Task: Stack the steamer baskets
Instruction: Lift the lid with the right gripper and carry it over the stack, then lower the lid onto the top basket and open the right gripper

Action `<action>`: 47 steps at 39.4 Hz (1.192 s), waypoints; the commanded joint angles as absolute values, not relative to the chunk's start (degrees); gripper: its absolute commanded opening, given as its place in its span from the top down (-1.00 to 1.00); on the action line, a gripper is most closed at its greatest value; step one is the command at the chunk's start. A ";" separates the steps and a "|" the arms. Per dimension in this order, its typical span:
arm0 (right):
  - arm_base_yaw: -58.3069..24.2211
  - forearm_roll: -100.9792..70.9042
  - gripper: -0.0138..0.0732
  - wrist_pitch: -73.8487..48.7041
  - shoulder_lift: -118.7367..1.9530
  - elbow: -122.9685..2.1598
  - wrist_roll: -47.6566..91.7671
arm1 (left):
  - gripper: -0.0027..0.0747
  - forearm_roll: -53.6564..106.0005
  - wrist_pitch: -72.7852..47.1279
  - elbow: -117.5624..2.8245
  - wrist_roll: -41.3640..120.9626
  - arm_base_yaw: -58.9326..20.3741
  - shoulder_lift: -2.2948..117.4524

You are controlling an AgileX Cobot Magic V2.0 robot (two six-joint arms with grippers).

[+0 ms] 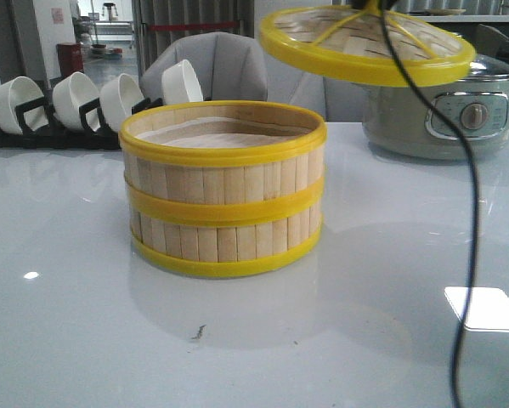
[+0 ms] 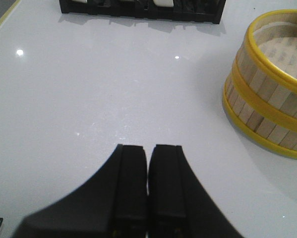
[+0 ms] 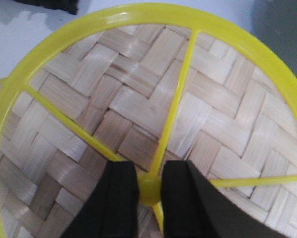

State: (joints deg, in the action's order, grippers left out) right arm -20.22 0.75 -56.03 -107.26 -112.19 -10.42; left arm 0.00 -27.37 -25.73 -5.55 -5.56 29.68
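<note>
Stacked steamer baskets [image 1: 223,189] look light, rigid, slick-rimmed; right claw [image 3: 149,191] pinches woven lid [image 3: 153,114] by its knob [image 3: 149,190], left claw [image 2: 148,186] closed, empty.

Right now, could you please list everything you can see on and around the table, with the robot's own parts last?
Bamboo-slat steamer baskets with yellow plastic rims: two, stacked one on the other, table centre; white paper liner inside the top one.
Woven-bamboo lid with yellow rim and knob: one, held in the air, right of the stack.
Grey-green electric pot with glass lid: one, back right.
White bowls: four, tilted in a black rack, back left.
Glossy white table: one.
Grey chairs: at least two, behind the table.
Black cable: one, hanging at right.
Left gripper: shut, empty, over bare table.
Right gripper: shut on the lid's knob.
</note>
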 commanded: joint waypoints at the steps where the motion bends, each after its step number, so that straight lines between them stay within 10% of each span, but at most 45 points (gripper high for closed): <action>1: -23.48 0.75 0.55 -54.17 -107.14 -117.61 -9.85 | 0.71 0.00 -22.31 -27.46 -6.02 -6.02 29.75; 47: -33.13 0.34 0.32 -59.42 -120.76 -129.20 -9.81 | 0.71 0.00 -22.31 -27.46 -6.02 -6.02 29.75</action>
State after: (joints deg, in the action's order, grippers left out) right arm -33.04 0.00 -61.92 -124.17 -127.15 -10.36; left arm 0.00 -27.37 -25.73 -5.55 -5.56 29.68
